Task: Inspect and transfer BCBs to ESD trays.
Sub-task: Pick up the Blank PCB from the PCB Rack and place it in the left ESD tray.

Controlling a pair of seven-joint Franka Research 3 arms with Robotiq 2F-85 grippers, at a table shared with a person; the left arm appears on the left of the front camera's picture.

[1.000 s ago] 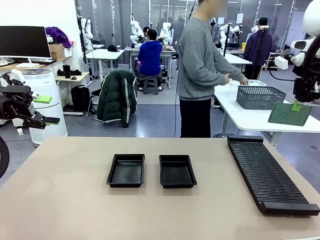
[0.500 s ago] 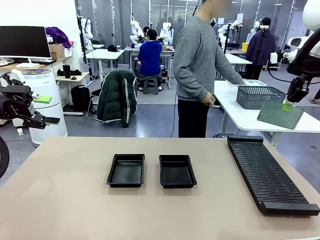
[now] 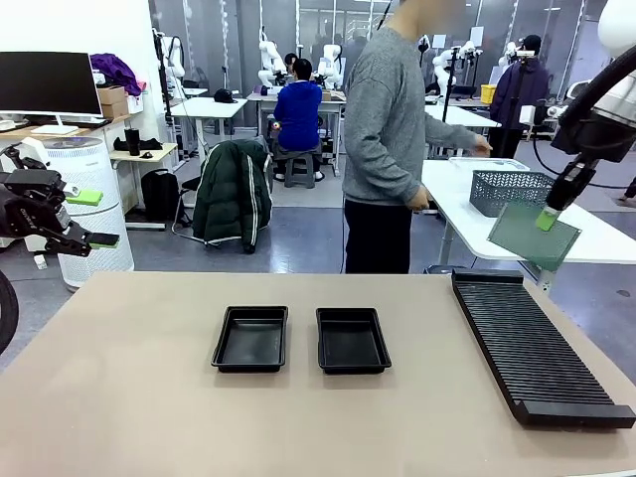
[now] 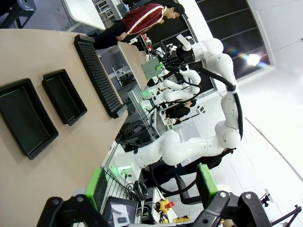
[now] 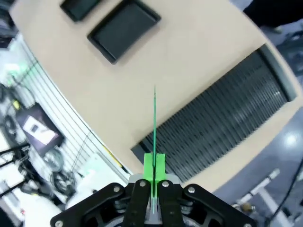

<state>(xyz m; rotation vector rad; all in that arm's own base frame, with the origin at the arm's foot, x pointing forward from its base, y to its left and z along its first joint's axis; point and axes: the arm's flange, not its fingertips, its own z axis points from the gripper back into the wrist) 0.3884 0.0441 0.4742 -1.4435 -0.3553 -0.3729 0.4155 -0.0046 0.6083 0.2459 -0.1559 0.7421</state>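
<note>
My right gripper is shut on the middle of the top edge of a BCB, a green board hanging tilted in the air above the far end of the black slotted rack. From the right wrist the BCB shows edge-on, pinched between the pads of that gripper. Two black ESD trays lie side by side at the table's middle, with nothing in them. My left gripper stands open at the far left, off the table; its fingers are spread wide with nothing between them.
A person stands at the far side, beside a white table with a grey basket. The rack runs along the right side of my table. Bare tabletop lies in front and to the left of the trays.
My right arm has carried the BCB leftwards, from beyond the rack to above its far end, tilting it further. The person shifted slightly. The left arm stayed still.
</note>
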